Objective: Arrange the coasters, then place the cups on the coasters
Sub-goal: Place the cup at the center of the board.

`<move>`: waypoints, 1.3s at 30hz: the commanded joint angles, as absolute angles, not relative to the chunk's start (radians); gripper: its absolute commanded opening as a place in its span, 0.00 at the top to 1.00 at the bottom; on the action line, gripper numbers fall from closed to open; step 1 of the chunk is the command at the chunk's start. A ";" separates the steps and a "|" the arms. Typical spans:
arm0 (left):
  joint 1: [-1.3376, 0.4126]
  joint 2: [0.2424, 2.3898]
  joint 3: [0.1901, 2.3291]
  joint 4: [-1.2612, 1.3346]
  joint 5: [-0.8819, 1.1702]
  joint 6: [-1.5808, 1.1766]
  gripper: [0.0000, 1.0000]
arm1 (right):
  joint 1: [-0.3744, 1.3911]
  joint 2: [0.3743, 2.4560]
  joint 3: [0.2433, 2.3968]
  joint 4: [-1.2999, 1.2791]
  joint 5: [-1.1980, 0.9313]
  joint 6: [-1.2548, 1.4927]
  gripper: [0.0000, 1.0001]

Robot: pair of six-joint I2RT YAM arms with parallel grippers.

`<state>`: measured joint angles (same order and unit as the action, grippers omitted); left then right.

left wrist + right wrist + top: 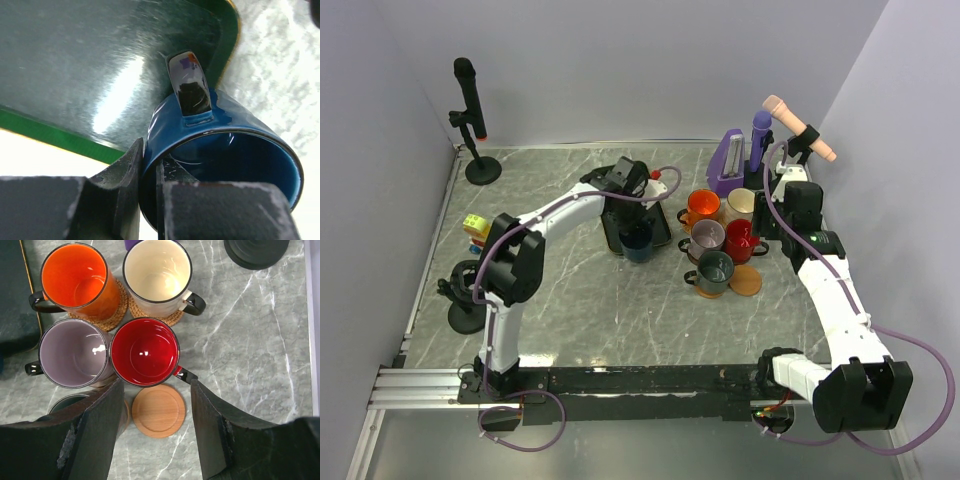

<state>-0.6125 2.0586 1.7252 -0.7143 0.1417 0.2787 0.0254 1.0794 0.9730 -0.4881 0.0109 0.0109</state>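
Note:
My left gripper [149,157] is shut on the rim of the navy blue cup [220,150], one finger inside and one outside. The cup [638,243] is at the near edge of the black tray [663,228]. To the right stand the orange cup [75,277] and cream cup [157,272] on woven coasters [114,315]. The mauve-grey cup [72,352] and red cup [145,351] stand in front of them. The dark grey-green cup [714,270] is nearest. My right gripper [156,390] hangs open high over an empty wooden coaster [158,411].
A purple holder [730,160] and a peach-coloured tool stand behind the cups. A black disc base [256,247] sits right of the cream cup. A microphone on a stand [470,110] is at the back left. Small coloured items [475,228] and a black stand [465,290] are along the left edge.

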 commanded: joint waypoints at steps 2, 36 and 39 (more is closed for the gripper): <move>-0.600 1.985 1.772 -0.621 0.069 0.324 0.99 | 0.034 1.049 0.966 -0.472 0.031 0.023 0.37; -0.801 1.769 1.361 -0.581 0.150 0.308 0.86 | 0.072 1.121 1.003 -0.472 0.015 0.014 0.37; -0.802 1.787 1.350 -0.592 0.121 0.284 0.77 | 0.075 1.118 1.000 -0.471 0.017 0.017 0.37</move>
